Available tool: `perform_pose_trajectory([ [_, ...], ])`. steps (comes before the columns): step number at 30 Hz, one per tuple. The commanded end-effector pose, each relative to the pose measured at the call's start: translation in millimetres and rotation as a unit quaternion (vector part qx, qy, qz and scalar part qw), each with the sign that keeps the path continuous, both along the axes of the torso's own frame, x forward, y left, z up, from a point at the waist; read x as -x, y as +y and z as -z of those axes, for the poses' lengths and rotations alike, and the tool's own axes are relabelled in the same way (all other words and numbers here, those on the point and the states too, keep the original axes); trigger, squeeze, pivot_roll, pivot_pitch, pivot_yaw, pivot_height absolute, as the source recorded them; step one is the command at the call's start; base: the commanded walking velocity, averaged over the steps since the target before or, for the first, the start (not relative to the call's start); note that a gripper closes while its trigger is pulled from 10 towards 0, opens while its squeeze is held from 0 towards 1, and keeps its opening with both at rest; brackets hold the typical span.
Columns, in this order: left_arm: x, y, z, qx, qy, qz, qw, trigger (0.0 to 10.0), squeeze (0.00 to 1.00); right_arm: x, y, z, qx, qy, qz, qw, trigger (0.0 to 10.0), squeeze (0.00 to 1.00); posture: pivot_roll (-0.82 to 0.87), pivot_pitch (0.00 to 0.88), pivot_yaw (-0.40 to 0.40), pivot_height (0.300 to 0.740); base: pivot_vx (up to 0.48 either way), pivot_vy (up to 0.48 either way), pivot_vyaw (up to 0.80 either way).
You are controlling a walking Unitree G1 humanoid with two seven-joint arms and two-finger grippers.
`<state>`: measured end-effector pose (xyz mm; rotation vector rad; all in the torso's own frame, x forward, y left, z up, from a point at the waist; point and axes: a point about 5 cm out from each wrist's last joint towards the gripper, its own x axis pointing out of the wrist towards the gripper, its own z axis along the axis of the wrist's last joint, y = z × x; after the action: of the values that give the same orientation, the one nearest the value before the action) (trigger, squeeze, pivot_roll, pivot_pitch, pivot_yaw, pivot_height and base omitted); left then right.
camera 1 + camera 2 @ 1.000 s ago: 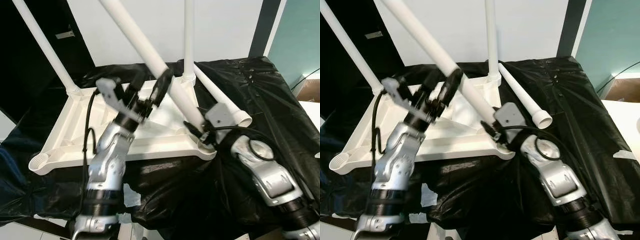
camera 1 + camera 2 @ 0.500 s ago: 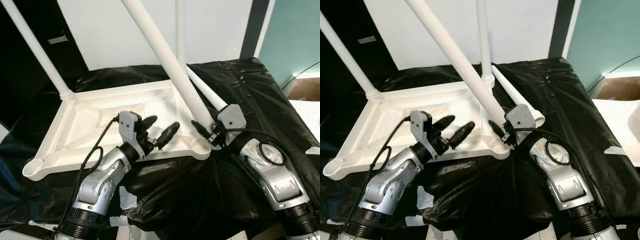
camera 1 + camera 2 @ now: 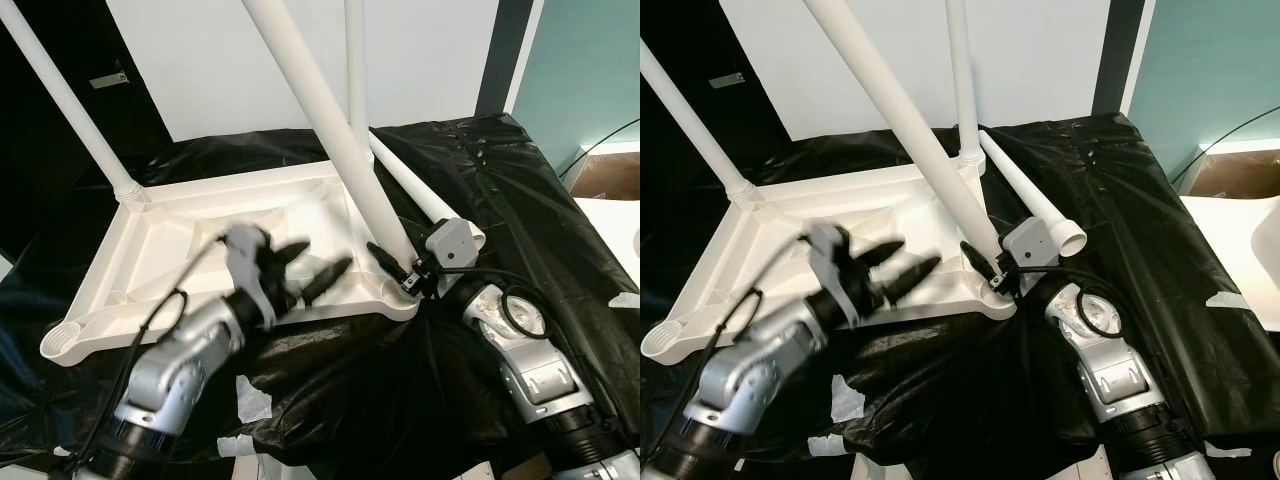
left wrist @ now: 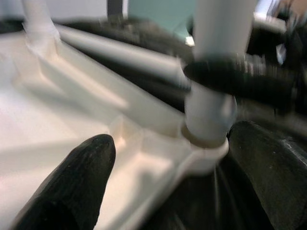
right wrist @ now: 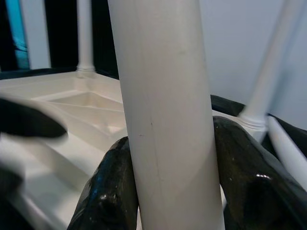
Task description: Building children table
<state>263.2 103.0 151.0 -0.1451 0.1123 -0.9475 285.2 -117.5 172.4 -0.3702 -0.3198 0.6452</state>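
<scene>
— What have you got on the head cameras?

— I see the white tabletop (image 3: 190,235) lying upside down on black sheeting (image 3: 520,190). Two legs stand in its far corner sockets. A third leg (image 3: 330,120) leans steeply with its foot in the near right corner socket. A fourth leg (image 3: 415,190) lies loose on the sheeting just beside that corner.

— And the right gripper?

— My right gripper (image 5: 168,191) is clenched on the leaning leg low down, one black finger on either side of it (the wrist view shows this plainly).

— The left one?

— The left gripper (image 3: 305,270) is blurred, its fingers spread apart and grasping nothing, over the tabletop's near edge, pointing toward that same corner.
</scene>
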Motion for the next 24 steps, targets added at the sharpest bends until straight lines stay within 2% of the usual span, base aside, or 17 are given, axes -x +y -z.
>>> perform_pose_trajectory([
  [1, 18.5, -4.3, 0, 0.008, -0.004, 0.202, 0.979, 10.0, 0.00, 0.6, 6.6, 1, 0.001, -0.004, -0.020, 1.000, 0.0, 0.00, -0.09, 0.000, 0.110, 0.740, 0.000, 0.000, 0.00],
  [5, 19.0, -1.7, 17, -0.032, 0.026, 0.193, 0.980, 10.0, 0.00, 3.1, 7.9, 5, -0.007, -0.016, -0.030, 0.999, 0.0, 0.00, -0.09, 0.000, 0.111, 0.740, 0.000, 0.000, 0.00],
  [8, 19.0, -2.8, 21, -0.048, 0.029, 0.194, 0.979, 10.0, 0.00, 3.9, 7.7, 9, -0.004, -0.016, -0.035, 0.999, 0.0, 0.00, -0.09, 0.000, 0.111, 0.740, 0.000, 0.000, 0.00],
  [9, 17.9, -4.5, 27, -0.071, 0.034, 0.191, 0.978, 10.0, 0.00, 5.8, 6.5, 13, 0.002, -0.013, -0.038, 0.999, 0.0, 0.00, -0.09, 0.000, 0.111, 0.740, 0.000, 0.000, 0.00],
  [16, 14.7, -6.5, 41, -0.128, 0.039, 0.177, 0.975, 10.0, 0.00, 14.3, -2.3, 21, 0.014, -0.017, -0.039, 0.999, 0.0, 0.00, -0.10, 0.000, 0.119, 0.740, 0.000, 0.000, 0.00],
  [20, 13.9, -9.2, 43, -0.136, 0.038, 0.177, 0.974, 10.0, 0.00, 20.1, -10.6, 28, 0.027, -0.023, -0.032, 0.999, 0.0, 0.00, -0.11, 0.000, 0.127, 0.740, 0.000, 0.000, 0.00],
  [24, 13.0, -10.4, 43, -0.136, 0.036, 0.178, 0.974, 10.0, 0.00, 21.2, -12.2, 31, 0.031, -0.026, -0.031, 0.999, 0.0, 0.00, -0.12, 0.000, 0.129, 0.740, 0.000, 0.000, 0.00],
])
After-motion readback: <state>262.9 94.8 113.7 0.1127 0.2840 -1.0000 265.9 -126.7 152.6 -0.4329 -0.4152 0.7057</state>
